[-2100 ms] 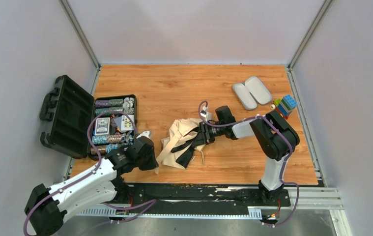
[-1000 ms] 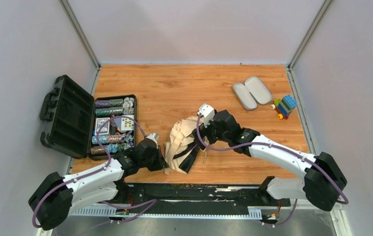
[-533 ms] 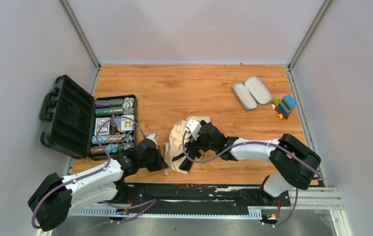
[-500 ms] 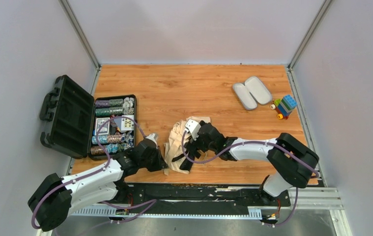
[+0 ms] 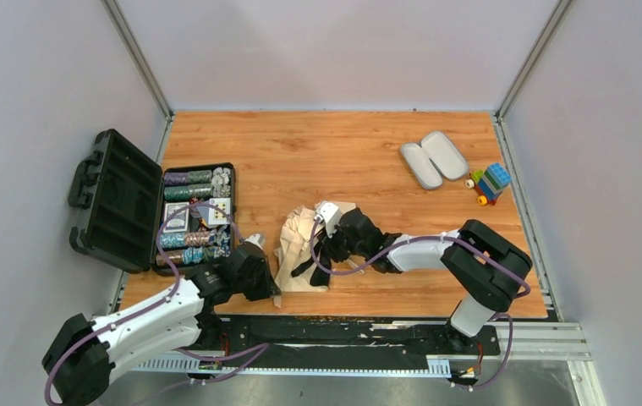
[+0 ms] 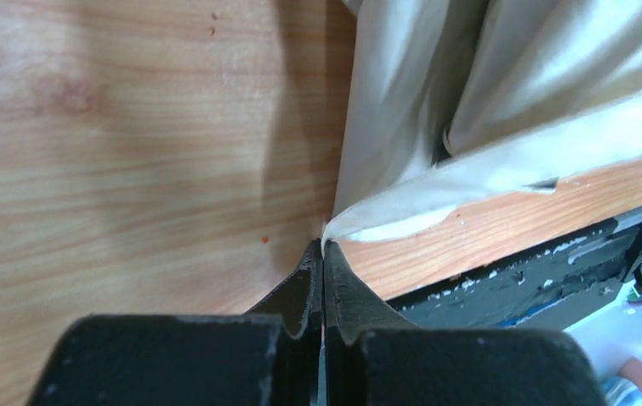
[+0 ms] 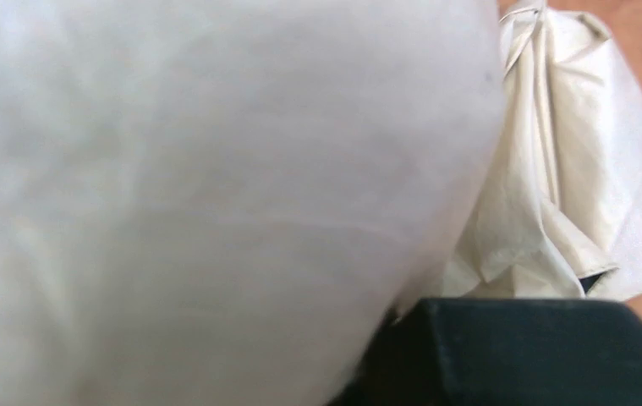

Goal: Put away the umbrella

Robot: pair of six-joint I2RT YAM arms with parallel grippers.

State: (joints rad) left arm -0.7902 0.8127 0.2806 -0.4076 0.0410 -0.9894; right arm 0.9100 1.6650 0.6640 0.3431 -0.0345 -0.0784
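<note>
Beige umbrella, crumpled: left gripper pinched its fabric corner; right gripper was buried in folds, finger spread untellable; cloth best gathered slowly, corner taut.

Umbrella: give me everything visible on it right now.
The umbrella lies collapsed but loose, a crumpled heap of beige fabric with black parts showing, on the wood table near its front edge. The left end effector pinches a fabric corner; the right end effector is buried in the heap, grip unclear.
</note>
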